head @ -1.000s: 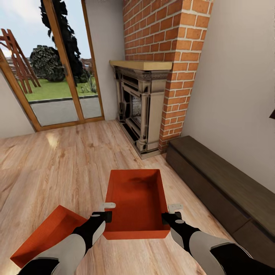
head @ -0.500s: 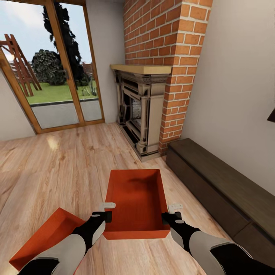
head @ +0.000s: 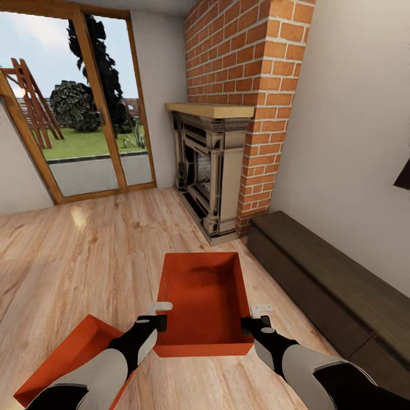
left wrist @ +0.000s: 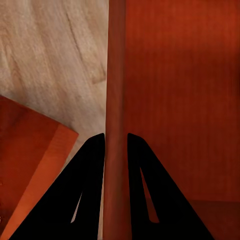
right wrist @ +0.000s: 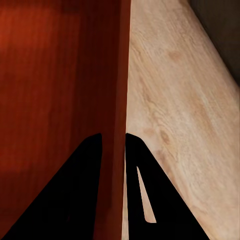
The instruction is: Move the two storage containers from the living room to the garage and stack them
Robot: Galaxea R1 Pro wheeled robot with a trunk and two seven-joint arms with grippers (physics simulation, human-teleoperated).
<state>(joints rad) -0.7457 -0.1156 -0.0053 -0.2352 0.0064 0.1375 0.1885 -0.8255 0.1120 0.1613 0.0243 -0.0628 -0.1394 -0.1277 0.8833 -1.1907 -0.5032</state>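
I hold one orange-red storage container (head: 204, 299) level in front of me, above the living room's wood-plank flooring. My left gripper (head: 158, 322) is shut on its left wall (left wrist: 116, 100), one black finger on each side of the rim. My right gripper (head: 250, 324) is shut on the right wall (right wrist: 119, 90) in the same way. The second storage container (head: 62, 359) lies on the planks at lower left, partly hidden behind my left forearm; the left wrist view catches its corner (left wrist: 30, 155).
A brick fireplace (head: 213, 171) stands straight ahead. A long dark wooden bench (head: 330, 285) runs along the right wall. Wood-framed glass doors (head: 80, 131) fill the far left wall. Open plank flooring (head: 85, 250) lies to the left.
The whole view has shifted: fireplace and doors sit lower and the floor container has slid down-left, so the camera moved. The held container and both grippers keep their places in the picture.
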